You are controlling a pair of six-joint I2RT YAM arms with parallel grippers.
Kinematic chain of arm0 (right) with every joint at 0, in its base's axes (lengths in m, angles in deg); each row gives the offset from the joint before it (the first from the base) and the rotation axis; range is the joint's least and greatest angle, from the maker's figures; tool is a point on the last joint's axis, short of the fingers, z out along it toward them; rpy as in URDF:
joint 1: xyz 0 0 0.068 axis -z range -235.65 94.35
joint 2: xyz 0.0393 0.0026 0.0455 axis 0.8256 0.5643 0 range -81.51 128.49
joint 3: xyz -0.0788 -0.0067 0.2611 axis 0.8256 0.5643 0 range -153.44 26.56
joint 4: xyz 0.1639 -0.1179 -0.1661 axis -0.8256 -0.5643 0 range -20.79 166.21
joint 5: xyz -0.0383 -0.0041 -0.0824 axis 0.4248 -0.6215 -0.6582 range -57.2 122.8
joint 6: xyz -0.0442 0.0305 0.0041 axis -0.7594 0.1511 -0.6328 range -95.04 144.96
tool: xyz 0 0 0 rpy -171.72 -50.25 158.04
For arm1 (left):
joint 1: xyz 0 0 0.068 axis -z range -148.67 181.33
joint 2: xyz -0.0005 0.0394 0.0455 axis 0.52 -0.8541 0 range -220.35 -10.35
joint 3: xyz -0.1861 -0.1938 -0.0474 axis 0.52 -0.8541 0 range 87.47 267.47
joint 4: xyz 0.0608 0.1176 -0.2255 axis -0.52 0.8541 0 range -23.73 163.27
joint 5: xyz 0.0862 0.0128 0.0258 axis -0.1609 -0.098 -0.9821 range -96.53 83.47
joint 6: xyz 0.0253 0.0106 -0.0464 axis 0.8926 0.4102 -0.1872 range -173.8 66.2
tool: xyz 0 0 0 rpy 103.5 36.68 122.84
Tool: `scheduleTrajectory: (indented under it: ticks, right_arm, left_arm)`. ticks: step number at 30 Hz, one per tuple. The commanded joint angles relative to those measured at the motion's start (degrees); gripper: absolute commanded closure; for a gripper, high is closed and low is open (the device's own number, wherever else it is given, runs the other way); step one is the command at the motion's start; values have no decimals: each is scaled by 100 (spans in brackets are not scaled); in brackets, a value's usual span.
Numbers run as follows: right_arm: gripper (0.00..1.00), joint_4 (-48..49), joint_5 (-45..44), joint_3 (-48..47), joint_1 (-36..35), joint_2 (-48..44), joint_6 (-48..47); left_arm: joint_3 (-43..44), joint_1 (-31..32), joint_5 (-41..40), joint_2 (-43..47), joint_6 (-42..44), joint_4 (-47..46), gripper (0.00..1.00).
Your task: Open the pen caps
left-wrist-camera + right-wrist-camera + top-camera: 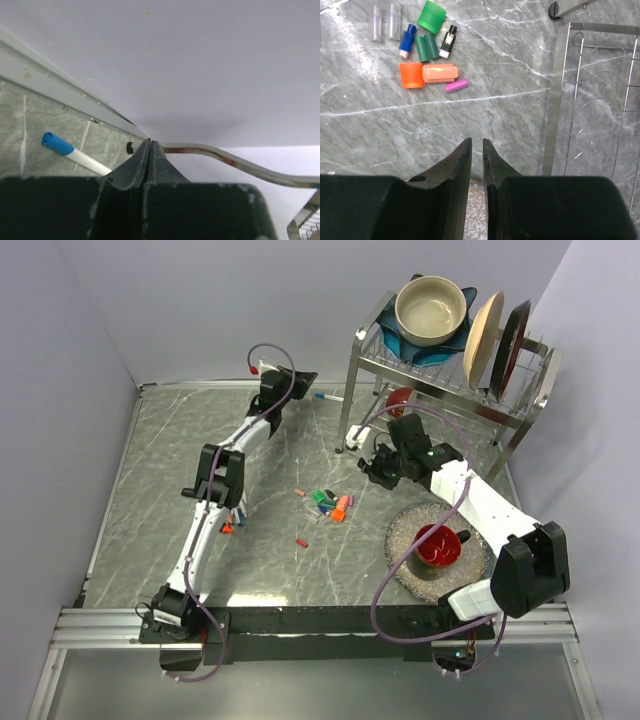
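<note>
Looking at your L gripper (pixel 150 142), you see it clenched on nothing, close to the back wall (pixel 200 60). A pen (pixel 87 160) w/ blue cap (pixel 56 143) lies just beside it. Your R gripper (pixel 477 142) has its jaws a bit apart, empty. Loose pen caps (pixel 427 49) lie grouped at table (pixel 150 490) centre.

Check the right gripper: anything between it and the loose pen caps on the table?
Nothing visible. In the right wrist view only bare table lies between the right gripper and the pen caps ahead of it. The dish rack leg stands off to the other side, not on that line.
</note>
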Motion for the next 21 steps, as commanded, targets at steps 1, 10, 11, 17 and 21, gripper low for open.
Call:
scheduleTrajectory:
  ticks: [1, 10, 11, 17, 21]
  right_arm:
    - [78, -67, 204, -295, -23, 37, 97]
    - [78, -50, 336, -277, -23, 116, 150]
    - [78, -58, 336, -286, -23, 116, 150]
    - [78, -102, 406, -312, -22, 143, 167]
    - [78, -129, 432, -321, -5, 151, 168]
  left_arm:
    - [407, 70, -627, -210, -231, -104, 97]
    - [591, 184, -1154, -447, -451, 141, 95]
    - [592, 184, -1198, -447, -451, 159, 96]
    - [670, 193, -1392, -544, -548, 203, 94]
    - [679, 193, -1418, -605, -530, 221, 93]
